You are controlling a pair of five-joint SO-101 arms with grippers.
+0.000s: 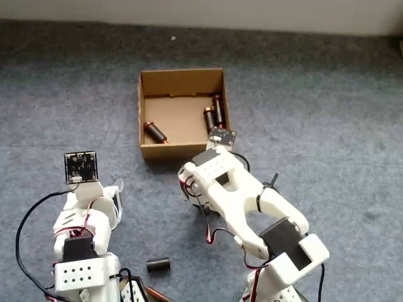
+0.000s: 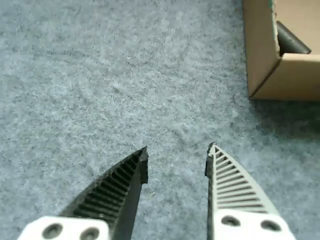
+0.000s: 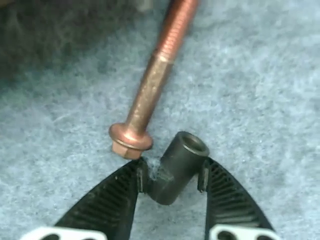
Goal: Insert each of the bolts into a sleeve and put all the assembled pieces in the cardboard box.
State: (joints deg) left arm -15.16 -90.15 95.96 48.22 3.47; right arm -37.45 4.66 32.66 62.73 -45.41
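My right gripper is open around a short black sleeve that rests tilted on the carpet. A copper bolt lies right beside it, its flanged head close to one fingertip. In the high view the right arm stretches to the front wall of the cardboard box, hiding that sleeve and bolt. Three assembled pieces lie in the box. My left gripper is open over bare carpet, with a box corner ahead of it. The left arm stands at the near left.
Another loose black sleeve lies on the carpet between the two arm bases. A copper bolt end shows just below it at the near edge. Grey carpet stretches open to the left and right of the box.
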